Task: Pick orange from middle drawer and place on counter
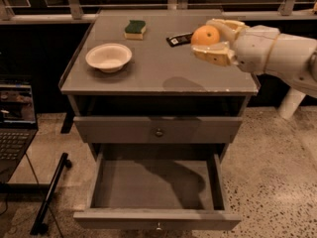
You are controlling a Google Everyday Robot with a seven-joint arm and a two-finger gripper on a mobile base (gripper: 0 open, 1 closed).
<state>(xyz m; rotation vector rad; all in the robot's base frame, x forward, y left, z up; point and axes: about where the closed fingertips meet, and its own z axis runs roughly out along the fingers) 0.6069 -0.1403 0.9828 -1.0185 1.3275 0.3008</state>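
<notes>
While the small round orange fruit (204, 33) is clamped between the two pale fingers of the tool (208, 39), it hangs above the right rear part of the flat grey tabletop (163, 68) and does not touch it. The tool reaches in from the right side, at the end of the thick white arm (277, 53), with one finger behind the fruit and one in front of it. The wide grey middle drawer (148, 220) below is pulled open, and nothing is seen inside it.

The relation that matters now is vertical. The tabletop lies straight under the fruit, and a soft shadow (181, 83) near the front edge suggests there is some height between them. The picking part of the task seems done; what is left is probably to lower and then to release. A flat black object (176, 39) lies just left of the fruit, so the bare grey area in front of it looks safer for the descent. The fruit has no long axis, so it may roll once free. The white round bowl (109, 57) and the green and yellow sponge (135, 29) are well apart to the left.
</notes>
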